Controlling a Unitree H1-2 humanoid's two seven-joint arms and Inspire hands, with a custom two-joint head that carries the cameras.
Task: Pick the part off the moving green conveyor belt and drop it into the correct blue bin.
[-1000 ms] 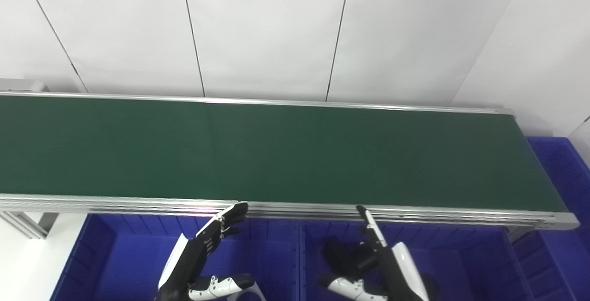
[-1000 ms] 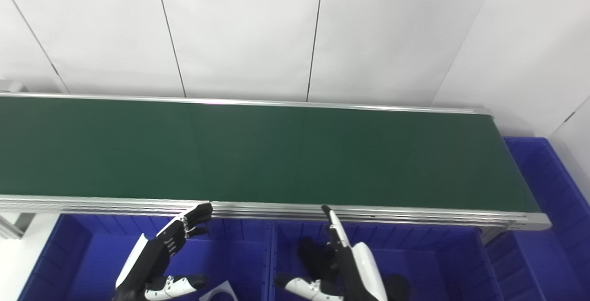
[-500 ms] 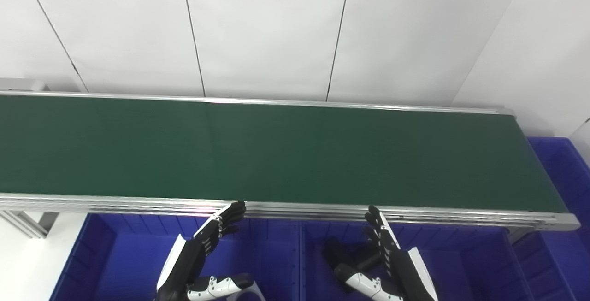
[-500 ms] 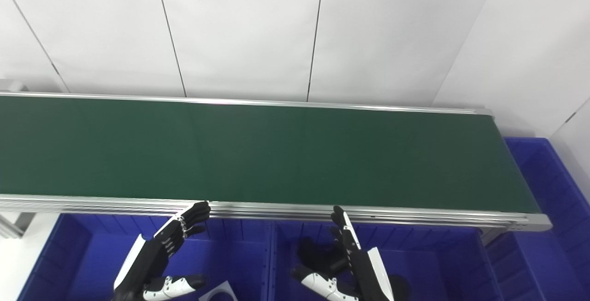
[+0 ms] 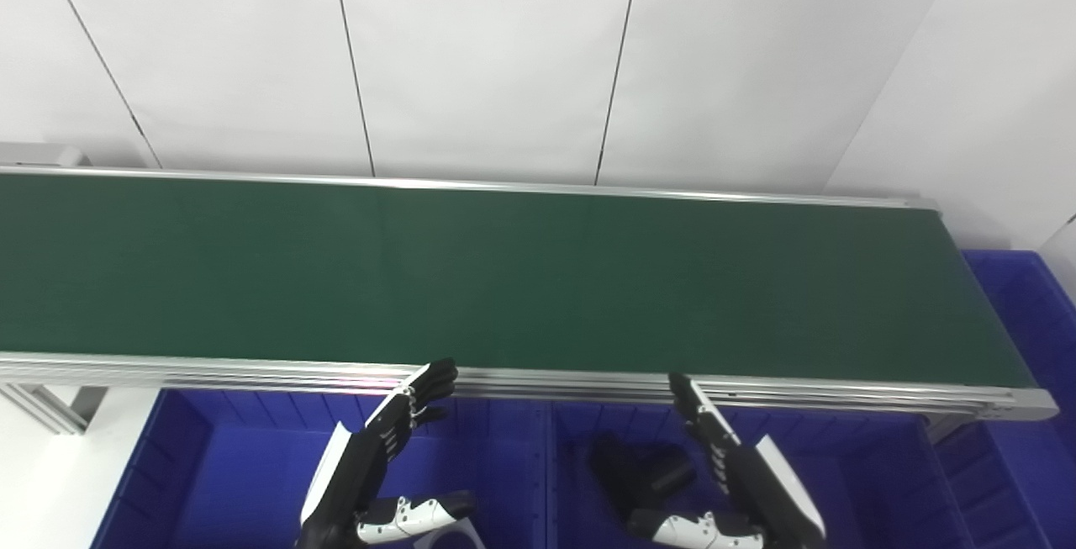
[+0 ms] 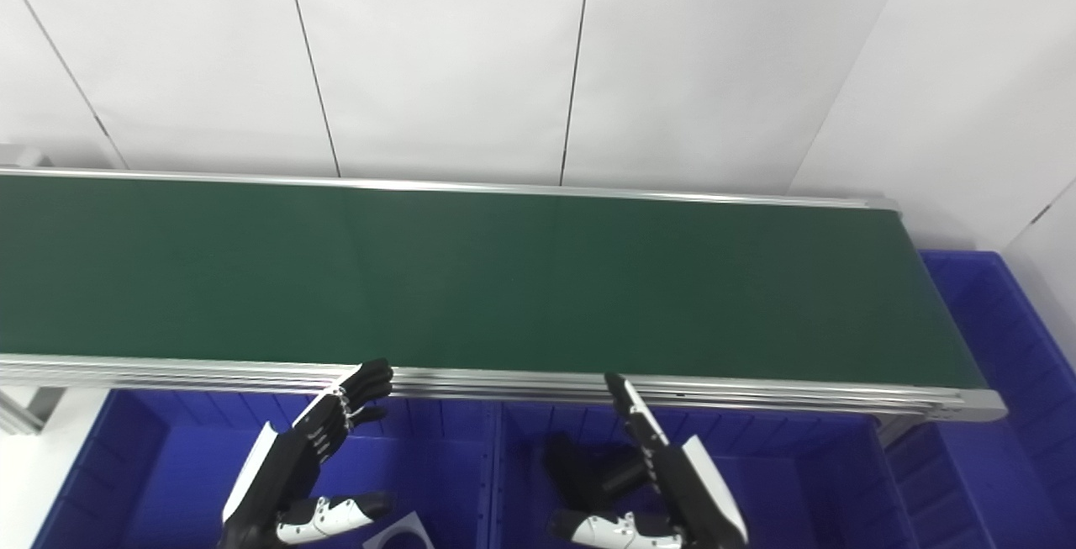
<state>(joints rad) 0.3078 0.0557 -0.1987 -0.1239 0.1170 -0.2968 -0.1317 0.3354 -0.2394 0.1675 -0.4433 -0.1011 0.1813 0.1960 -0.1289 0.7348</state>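
The green conveyor belt point(image 5: 504, 280) runs across the view and carries no part. My left hand point(image 5: 374, 461) is open and empty, its fingers stretched up toward the belt's front rail, above the left blue bin point(image 5: 210, 465). My right hand point(image 5: 740, 482) is open and empty above the middle blue bin point(image 5: 857, 473). A dark black part point(image 5: 635, 469) lies in the middle bin, just left of my right hand. A white part's corner point(image 6: 403, 532) shows in the left bin at the bottom edge.
The belt's silver front rail point(image 5: 546, 382) runs just beyond both hands. A third blue bin point(image 5: 1021, 314) stands past the belt's right end. A white panelled wall point(image 5: 504, 61) rises behind the belt. A metal frame leg point(image 5: 50, 406) is at the lower left.
My right hand has shifted a little right. My left hand has edged slightly right. The belt stays bare.
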